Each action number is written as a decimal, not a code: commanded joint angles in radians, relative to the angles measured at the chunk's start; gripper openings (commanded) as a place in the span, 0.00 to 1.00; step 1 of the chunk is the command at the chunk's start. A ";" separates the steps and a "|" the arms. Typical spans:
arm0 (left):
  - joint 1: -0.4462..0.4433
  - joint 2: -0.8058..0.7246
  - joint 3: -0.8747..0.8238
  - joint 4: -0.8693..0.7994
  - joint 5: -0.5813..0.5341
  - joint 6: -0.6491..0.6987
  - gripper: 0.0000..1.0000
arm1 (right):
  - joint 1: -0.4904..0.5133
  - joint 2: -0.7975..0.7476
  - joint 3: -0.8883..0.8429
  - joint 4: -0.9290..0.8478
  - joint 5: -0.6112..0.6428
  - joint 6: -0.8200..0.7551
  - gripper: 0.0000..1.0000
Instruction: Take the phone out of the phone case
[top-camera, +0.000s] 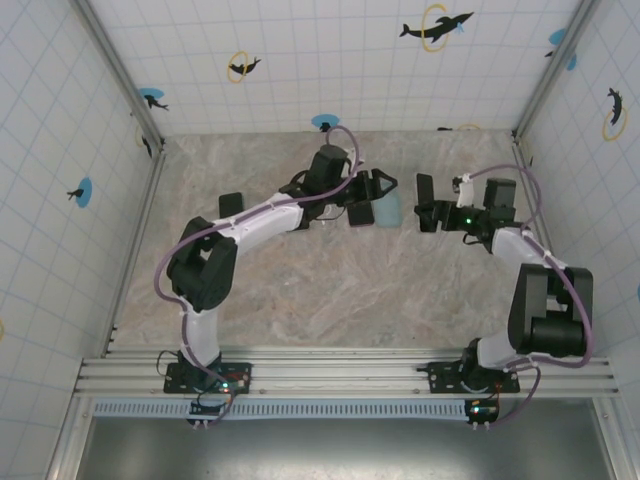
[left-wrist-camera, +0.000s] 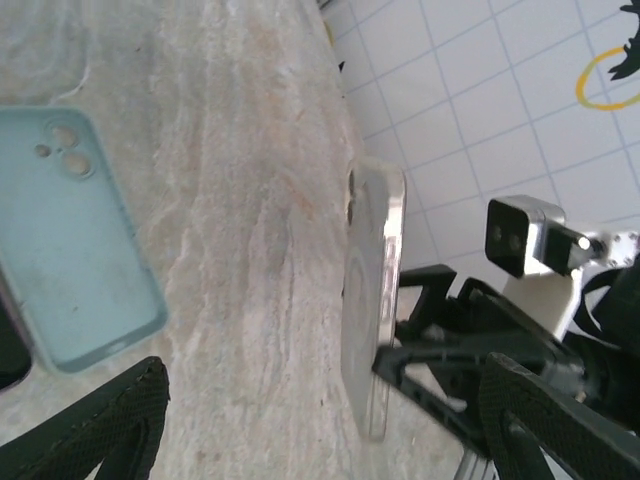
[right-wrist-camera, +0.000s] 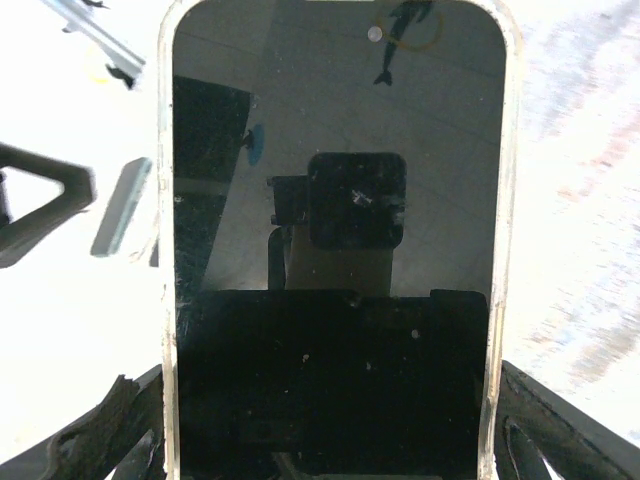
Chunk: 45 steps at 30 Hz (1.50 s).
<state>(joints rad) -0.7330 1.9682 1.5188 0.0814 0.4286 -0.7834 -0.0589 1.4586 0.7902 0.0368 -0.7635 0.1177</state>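
From above, the right gripper is clamped on the phone, which stands on edge at its fingertips. The left gripper hovers just across from it, and a light blue case lies flat on the table between the two sets of fingers. At the left wrist, the left fingers are wide apart with nothing between them. The phone, in its clear case, stands ahead of them on the right finger's side, with the light blue case on the left finger's side. At the right wrist, the screen sits squarely between the right fingers, the clear case rimming it all round. To do this well, I judge the left fingers should catch one corner of that rim and peel it back, while the right grip holds low and firm so nothing twists.
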 joint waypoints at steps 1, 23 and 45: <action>-0.019 0.039 0.073 -0.088 -0.046 0.064 0.80 | 0.030 -0.064 -0.015 0.064 -0.018 0.000 0.50; -0.043 0.124 0.223 -0.186 0.031 0.054 0.34 | 0.169 -0.118 0.098 -0.129 0.078 -0.108 0.49; -0.033 0.109 0.209 -0.103 0.071 -0.047 0.07 | 0.175 -0.196 0.003 0.027 0.050 -0.040 0.84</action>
<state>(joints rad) -0.7734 2.0872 1.7111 -0.0616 0.4694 -0.8211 0.1162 1.3441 0.8234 -0.0875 -0.6308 0.0223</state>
